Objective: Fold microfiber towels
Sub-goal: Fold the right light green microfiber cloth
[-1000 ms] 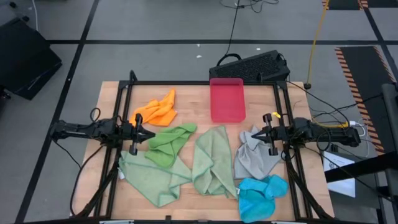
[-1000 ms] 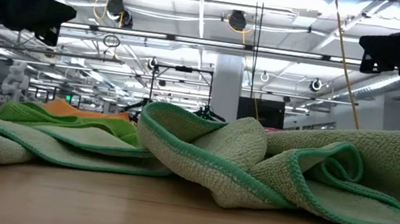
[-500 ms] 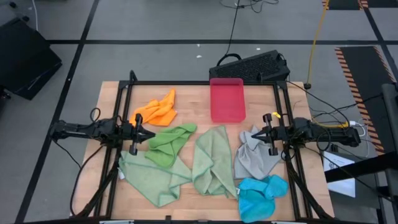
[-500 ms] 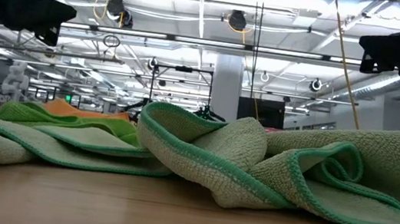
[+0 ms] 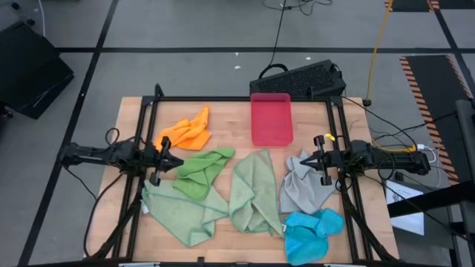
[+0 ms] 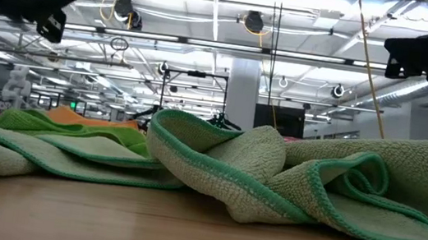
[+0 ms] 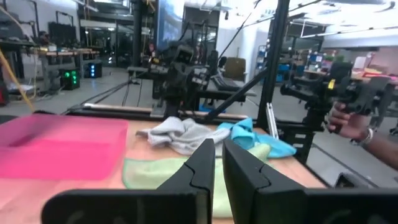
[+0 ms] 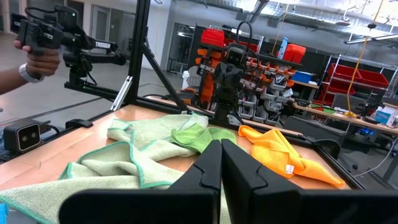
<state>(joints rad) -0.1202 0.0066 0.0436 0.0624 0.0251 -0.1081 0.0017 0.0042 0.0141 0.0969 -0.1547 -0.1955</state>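
Several crumpled microfiber towels lie on the wooden table: orange [image 5: 189,131] at the far left, bright green [image 5: 202,169] overlapping a pale sage one [image 5: 182,213], a second pale sage one [image 5: 254,191] in the middle, grey [image 5: 303,187] and bright blue [image 5: 312,232] at the right. My left gripper [image 5: 170,159] hovers level at the left edge, shut, near the orange and bright green towels, its fingers [image 7: 219,155] holding nothing. My right gripper [image 5: 305,159] hovers level over the grey towel's far part, shut [image 8: 221,152] and holding nothing.
A pink-red tray [image 5: 271,119] stands at the table's far middle. A black frame [image 5: 237,99] runs around the tabletop. A dark keyboard-like unit [image 5: 300,78] sits beyond the far edge. A person's hand [image 7: 356,123] holds a controller beside the table.
My left gripper has rolled a little about its own pointing line and sits slightly higher in the low view. It stays shut. The towels and my right gripper have kept still.
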